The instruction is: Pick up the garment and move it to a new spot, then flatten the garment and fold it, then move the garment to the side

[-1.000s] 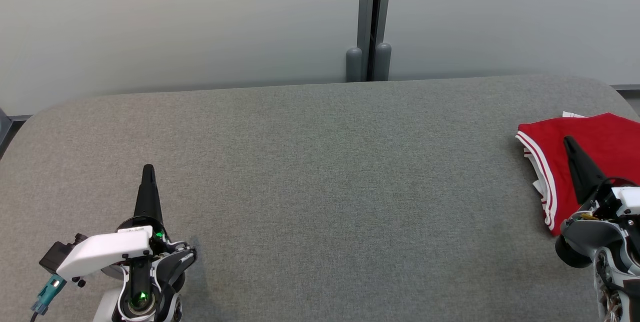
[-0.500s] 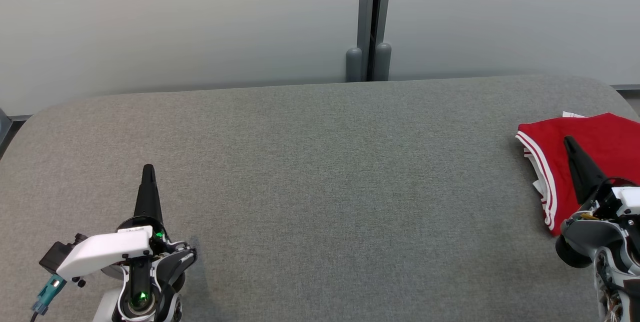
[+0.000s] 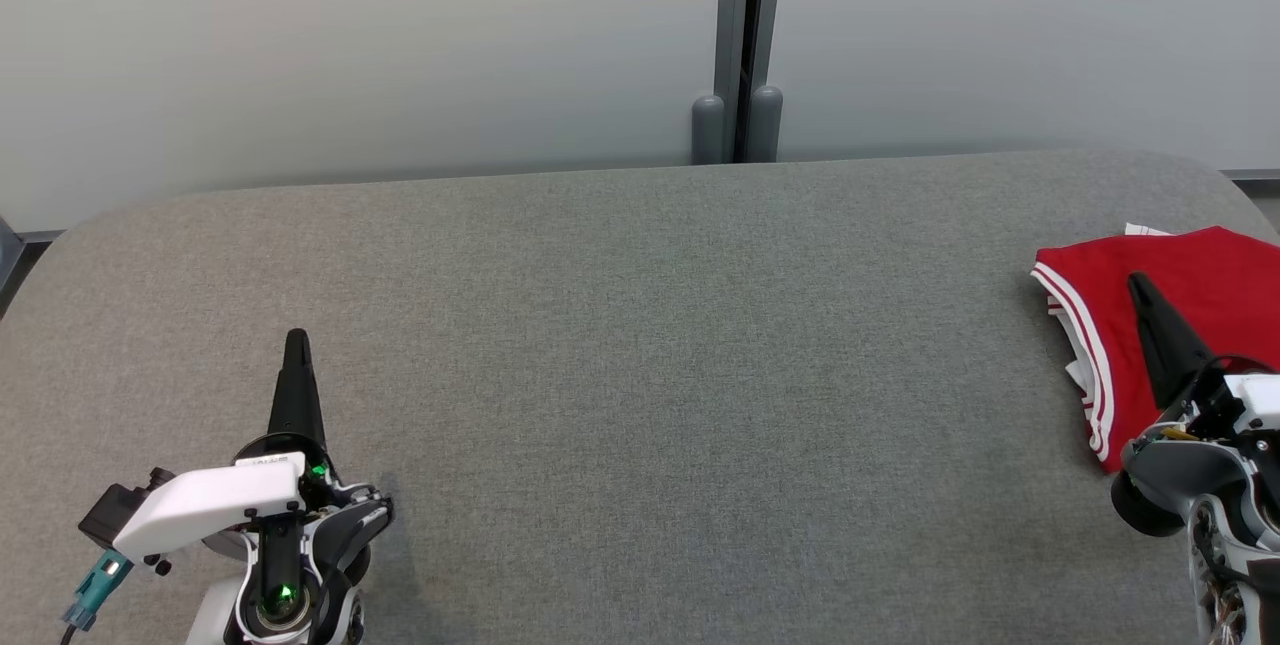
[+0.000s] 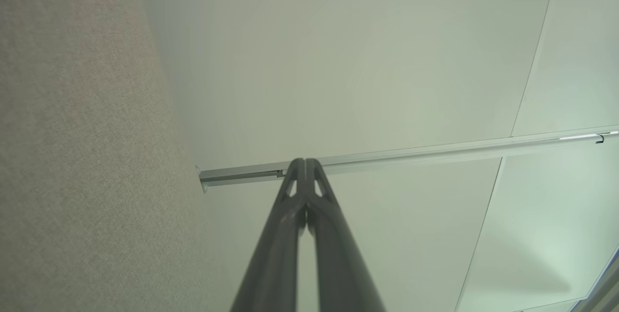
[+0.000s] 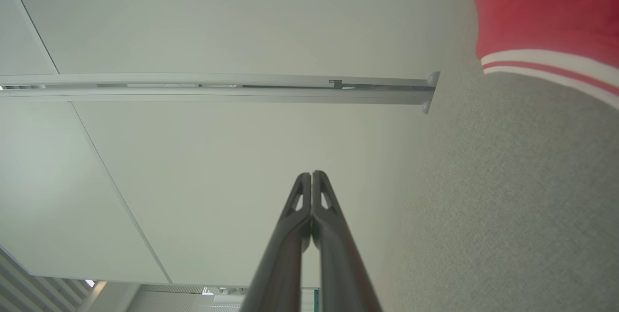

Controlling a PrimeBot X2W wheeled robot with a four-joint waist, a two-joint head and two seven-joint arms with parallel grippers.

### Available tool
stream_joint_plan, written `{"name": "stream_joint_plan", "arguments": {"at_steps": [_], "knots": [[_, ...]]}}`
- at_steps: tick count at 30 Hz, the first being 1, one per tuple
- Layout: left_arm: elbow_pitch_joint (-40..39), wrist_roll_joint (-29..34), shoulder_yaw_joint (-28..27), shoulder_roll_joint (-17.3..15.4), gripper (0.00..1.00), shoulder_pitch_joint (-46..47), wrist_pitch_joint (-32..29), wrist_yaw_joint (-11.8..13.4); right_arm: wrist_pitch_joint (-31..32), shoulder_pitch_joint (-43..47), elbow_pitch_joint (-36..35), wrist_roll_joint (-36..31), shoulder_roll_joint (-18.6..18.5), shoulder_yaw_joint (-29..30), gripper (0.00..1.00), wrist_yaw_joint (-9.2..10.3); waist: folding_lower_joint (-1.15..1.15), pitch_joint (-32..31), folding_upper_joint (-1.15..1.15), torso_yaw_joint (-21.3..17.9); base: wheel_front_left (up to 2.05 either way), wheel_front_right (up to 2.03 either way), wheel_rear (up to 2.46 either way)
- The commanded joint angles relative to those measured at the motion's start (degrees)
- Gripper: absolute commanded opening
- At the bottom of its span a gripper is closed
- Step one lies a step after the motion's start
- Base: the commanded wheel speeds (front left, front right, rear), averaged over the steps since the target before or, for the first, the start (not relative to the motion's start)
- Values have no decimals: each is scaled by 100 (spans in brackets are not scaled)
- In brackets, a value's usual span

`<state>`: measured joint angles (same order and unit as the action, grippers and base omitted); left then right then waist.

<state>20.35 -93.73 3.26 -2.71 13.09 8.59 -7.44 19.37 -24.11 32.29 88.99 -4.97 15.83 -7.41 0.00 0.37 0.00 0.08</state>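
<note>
Grey felt-like cloth covers the wide table [image 3: 640, 325], which has rounded far corners and stands against pale wall panels [image 3: 350, 45] split by a grey upright rail [image 3: 740, 45]. On the table's far right lies the garment [image 3: 1180, 275], red with white stripes, folded, partly cut off by the edge of the head view. Its striped border faces the middle of the table and runs from far to near, slanting slightly. Since the rest is out of frame, I cannot tell its long axis.

The right gripper [image 3: 1135, 283] points away from the robot, its tip showing over the red cloth near the striped border. It does not touch the fabric. Its two fingers are pressed together with nothing between them. In the right wrist view the right gripper [image 5: 311, 174] aims at the wall, and the garment [image 5: 541, 7] sits off to one side.

The left gripper [image 3: 296, 337] sits well apart from the garment, over bare table at the near left. It is likewise closed and empty, as the left wrist view [image 4: 305, 162] confirms.
</note>
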Motion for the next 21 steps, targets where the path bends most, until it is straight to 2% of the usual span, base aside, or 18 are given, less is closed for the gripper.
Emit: {"name": "stream_joint_plan", "arguments": {"at_steps": [1,21], "knots": [[-7,-26,-12,-14,0,40,-7,-23,-4,4,0,17,-36,-14,0,-14,0,0,0,0,0,0,0],[-9,-28,-9,-14,0,40,-6,-23,-9,6,0,20,-40,-23,0,-14,0,0,0,0,0,0,0]]}}
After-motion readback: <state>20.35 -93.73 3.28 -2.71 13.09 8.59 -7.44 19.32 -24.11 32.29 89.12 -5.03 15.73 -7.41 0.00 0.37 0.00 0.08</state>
